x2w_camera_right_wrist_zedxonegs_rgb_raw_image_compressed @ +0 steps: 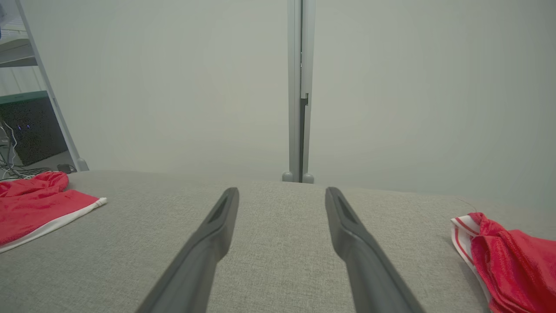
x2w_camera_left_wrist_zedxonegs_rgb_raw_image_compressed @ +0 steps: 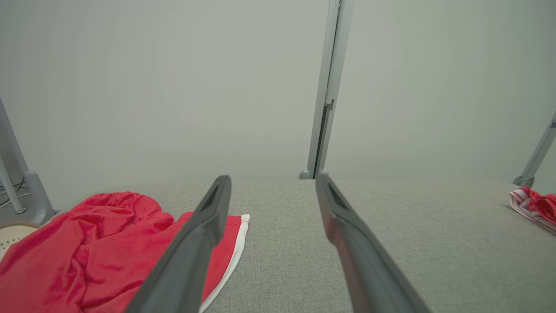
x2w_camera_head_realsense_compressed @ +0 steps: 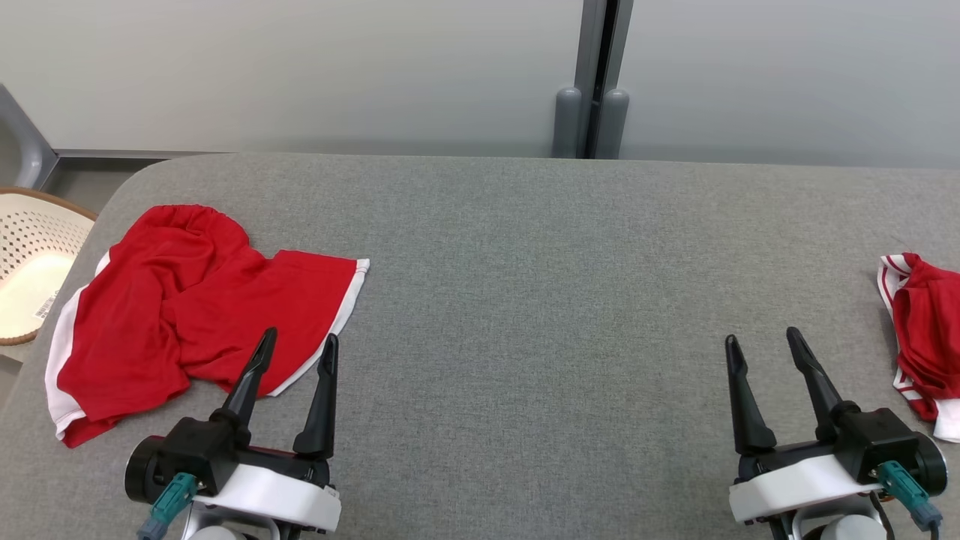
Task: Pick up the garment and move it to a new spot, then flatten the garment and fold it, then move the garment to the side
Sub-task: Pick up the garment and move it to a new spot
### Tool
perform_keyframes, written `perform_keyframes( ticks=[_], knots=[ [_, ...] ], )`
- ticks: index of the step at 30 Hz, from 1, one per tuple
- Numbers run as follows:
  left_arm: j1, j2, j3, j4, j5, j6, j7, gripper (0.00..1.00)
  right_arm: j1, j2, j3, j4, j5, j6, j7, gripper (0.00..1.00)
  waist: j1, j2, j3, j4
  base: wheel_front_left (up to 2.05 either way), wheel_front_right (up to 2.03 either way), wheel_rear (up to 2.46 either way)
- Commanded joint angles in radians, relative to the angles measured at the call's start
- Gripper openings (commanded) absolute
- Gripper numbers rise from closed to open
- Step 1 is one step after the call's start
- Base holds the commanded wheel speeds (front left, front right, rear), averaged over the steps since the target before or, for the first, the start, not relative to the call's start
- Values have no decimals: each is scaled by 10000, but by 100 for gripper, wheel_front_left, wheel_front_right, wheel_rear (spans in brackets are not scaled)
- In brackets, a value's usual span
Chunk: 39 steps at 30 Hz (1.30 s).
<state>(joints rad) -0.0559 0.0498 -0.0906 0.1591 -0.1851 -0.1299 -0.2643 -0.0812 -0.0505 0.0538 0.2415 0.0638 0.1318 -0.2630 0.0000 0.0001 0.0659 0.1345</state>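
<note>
On the left part of the grey worktop (x2w_camera_head_realsense_compressed: 525, 300), a red garment (x2w_camera_head_realsense_compressed: 187, 307) with white edging, crumpled and partly folded over itself, so hard to say which part is the waist and which a leg. At its near edge, the left gripper (x2w_camera_head_realsense_compressed: 298, 341), fingers spread wide, holding nothing. One fingertip in front of the red cloth in the head view, not touching it, only above it. In the left wrist view, the same fingers well apart, one of them hiding a part of the red cloth.

Low at the right, the right gripper (x2w_camera_head_realsense_compressed: 761, 336), fingers also wide and empty, over bare grey surface, well apart from the garment.

At the far right edge of the worktop, a second red piece (x2w_camera_head_realsense_compressed: 926, 337) with white stripes, bunched up and cut off by the border of the head view; shape not clear.

Beyond the rounded left corner of the worktop, a pale basket (x2w_camera_head_realsense_compressed: 30, 255) with small holes, only partly in view, with a label (x2w_camera_head_realsense_compressed: 45, 307) inside too small to read. Behind, a plain pale wall (x2w_camera_head_realsense_compressed: 300, 67) with a grey upright post (x2w_camera_head_realsense_compressed: 592, 82).
</note>
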Motion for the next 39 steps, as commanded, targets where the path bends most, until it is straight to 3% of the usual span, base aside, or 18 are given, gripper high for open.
perform_keyframes(
  ticks=[1,22,26,39],
  knots=[
    [52,23,51,8,-30,-10,4,100,60,-11,50,-6,99,-22,-22,100,0,-1,5,-18,0,0,0],
    [-61,25,-56,196,-119,-11,4,100,104,-6,157,36,316,-20,-22,100,0,-1,-57,51,0,0,0],
    [-179,26,-77,240,-192,-5,4,100,96,-7,367,49,412,-20,-22,100,0,-1,47,472,0,0,0],
    [-252,21,481,352,-247,83,4,100,-306,-9,1436,584,751,-20,-19,100,0,-1,130,2791,0,0,0]
  ],
)
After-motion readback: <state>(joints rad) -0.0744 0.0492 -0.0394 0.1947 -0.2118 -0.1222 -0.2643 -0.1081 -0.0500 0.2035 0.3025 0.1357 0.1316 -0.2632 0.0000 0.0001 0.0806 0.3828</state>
